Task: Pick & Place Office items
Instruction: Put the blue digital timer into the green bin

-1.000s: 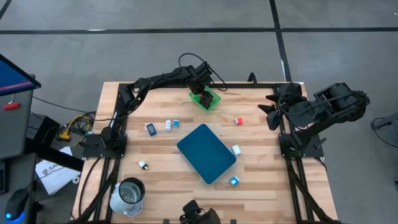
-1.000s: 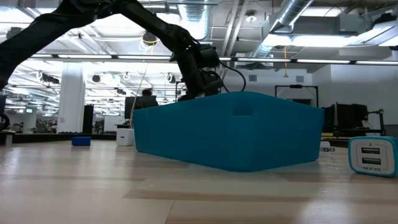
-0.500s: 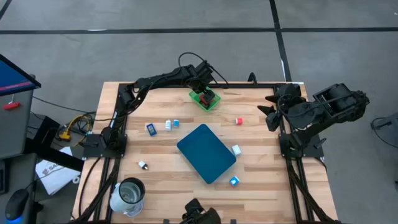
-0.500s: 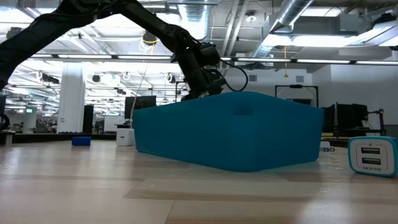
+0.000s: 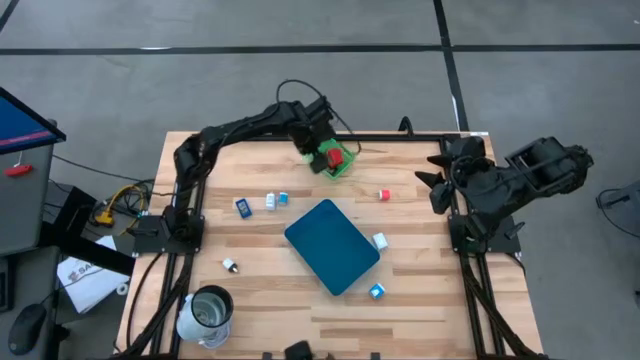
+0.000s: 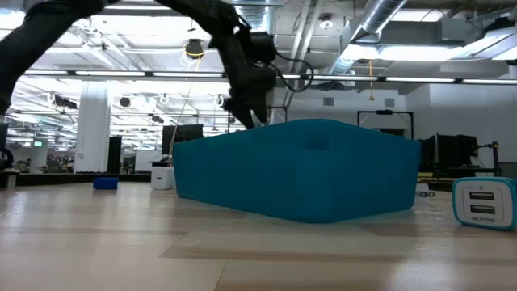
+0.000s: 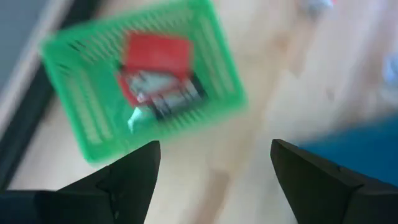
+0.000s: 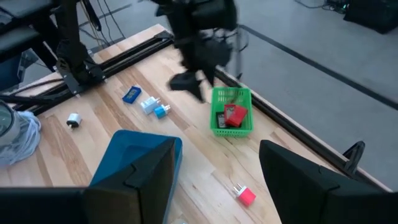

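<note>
Above the far edge of the table, the left gripper [image 5: 313, 140] hangs just beside the green mesh basket [image 5: 336, 159], its 2 fingers [image 7: 134, 174] spread wide apart with nothing between them and touching nothing. The basket holds a red piece [image 7: 155, 57] lying over a black-and-white one [image 7: 171, 99]; the blur in the left wrist view keeps any finer detail of these from being made out. The right gripper [image 5: 437, 178] waits at the table's right edge, its fingers [image 8: 140, 171] also parted and empty. On the wood, a blue block [image 5: 243, 208] and 2 small white-and-blue blocks [image 5: 277, 200] lie left of the teal bin [image 5: 331, 245], a red-and-white piece [image 5: 383, 195] lies to the bin's right near the basket, 1 white-and-blue block [image 5: 380, 241] touches the bin's right edge, and another [image 5: 376, 291] sits near its lower corner. A small white-and-black piece [image 5: 229, 265] lies well apart, near a cup [image 5: 205, 314]. From table height the bin hides the basket entirely.
</note>
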`<action>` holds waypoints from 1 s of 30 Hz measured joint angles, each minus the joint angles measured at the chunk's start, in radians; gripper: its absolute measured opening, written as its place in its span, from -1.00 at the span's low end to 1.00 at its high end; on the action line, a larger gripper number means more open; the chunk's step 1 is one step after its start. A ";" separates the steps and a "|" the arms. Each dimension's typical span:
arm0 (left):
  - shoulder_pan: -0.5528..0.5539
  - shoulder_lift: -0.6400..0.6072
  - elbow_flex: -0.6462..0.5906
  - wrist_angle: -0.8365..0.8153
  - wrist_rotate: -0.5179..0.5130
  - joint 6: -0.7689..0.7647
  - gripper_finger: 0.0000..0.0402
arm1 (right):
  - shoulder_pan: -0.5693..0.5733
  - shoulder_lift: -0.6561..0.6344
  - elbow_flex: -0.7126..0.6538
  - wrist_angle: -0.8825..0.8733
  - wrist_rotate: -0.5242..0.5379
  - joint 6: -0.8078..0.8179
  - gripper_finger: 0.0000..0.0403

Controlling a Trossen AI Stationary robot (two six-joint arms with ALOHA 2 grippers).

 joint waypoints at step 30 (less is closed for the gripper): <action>-0.177 -1.092 -1.154 0.054 -0.147 -0.227 0.53 | 0.042 0.000 0.000 0.012 0.068 0.020 0.12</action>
